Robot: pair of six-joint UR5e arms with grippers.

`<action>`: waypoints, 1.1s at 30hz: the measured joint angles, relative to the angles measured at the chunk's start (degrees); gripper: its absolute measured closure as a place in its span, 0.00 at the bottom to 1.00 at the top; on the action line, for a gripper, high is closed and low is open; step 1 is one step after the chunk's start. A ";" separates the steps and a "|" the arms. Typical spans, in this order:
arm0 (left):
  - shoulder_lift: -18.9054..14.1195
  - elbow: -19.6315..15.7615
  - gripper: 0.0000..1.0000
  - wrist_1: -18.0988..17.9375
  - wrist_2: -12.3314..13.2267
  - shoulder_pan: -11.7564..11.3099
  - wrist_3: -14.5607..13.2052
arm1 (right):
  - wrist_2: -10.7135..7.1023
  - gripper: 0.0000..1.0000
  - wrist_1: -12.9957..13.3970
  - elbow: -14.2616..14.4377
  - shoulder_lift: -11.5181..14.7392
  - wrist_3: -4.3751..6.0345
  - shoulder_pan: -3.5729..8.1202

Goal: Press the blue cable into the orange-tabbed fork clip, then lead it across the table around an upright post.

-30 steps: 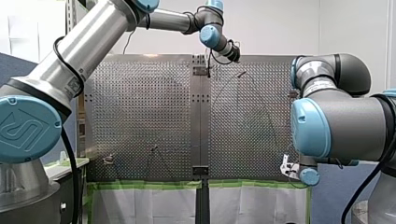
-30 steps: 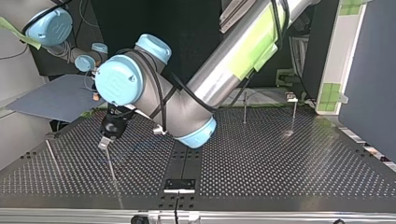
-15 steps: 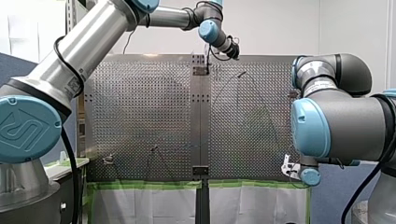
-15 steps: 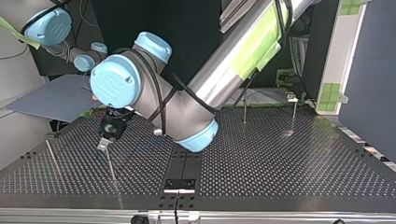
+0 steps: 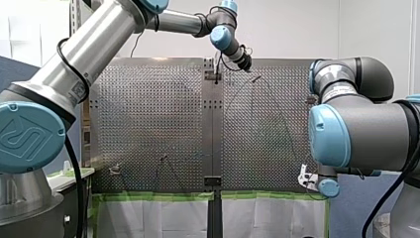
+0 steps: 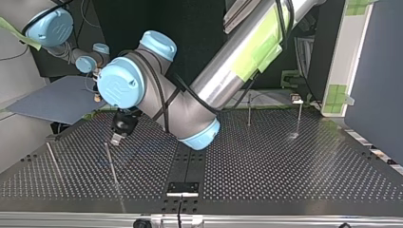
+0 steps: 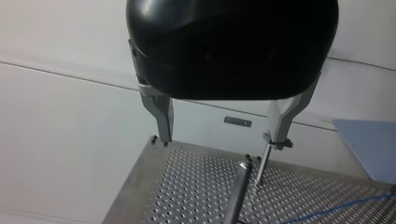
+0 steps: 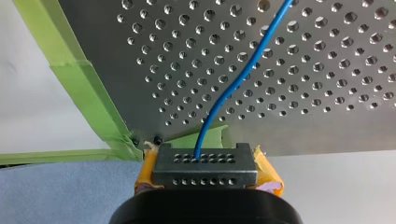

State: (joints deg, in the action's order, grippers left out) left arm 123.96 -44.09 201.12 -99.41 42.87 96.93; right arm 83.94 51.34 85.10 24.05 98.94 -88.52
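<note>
Perforated table: metal, filling the lower half of the top view.

My left arm: reaching past the middle toward the top view's left.

My right arm: standing bent at the front view's right.

My left gripper: black with metal fingers. It is hanging over the table with its fingers spread wide and gripping nothing.

My right gripper: yellow-padded, sitting at the table's edge and clenching the blue cable.

Green tape: running along the table edge beside my right gripper.

Upright post: standing just ahead of my left gripper.

Blue cable: rising from my right gripper and curving away across the holes.
</note>
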 joint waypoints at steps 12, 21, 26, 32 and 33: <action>0.00 -0.04 0.00 1.46 -5.68 0.52 -0.74 | -0.04 1.00 -0.02 0.02 0.00 -0.04 -0.12; -0.01 -0.03 0.00 2.02 -10.09 0.75 -0.74 | -0.07 1.00 -0.05 0.02 0.00 -0.04 -0.12; -0.04 -0.03 0.00 2.23 -12.66 0.86 -0.66 | -0.08 1.00 -0.08 0.02 0.00 -0.04 -0.15; -0.02 -0.03 0.00 2.58 -15.54 0.91 -0.56 | -0.09 1.00 -0.06 0.02 0.00 -0.04 -0.14; -0.03 -0.02 0.00 2.59 -16.11 0.91 -0.55 | -0.09 1.00 -0.07 0.03 0.00 -0.04 -0.15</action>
State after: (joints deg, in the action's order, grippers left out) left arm 123.93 -44.11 203.71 -115.52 43.78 96.38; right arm 83.86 51.28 85.12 24.05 98.90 -88.67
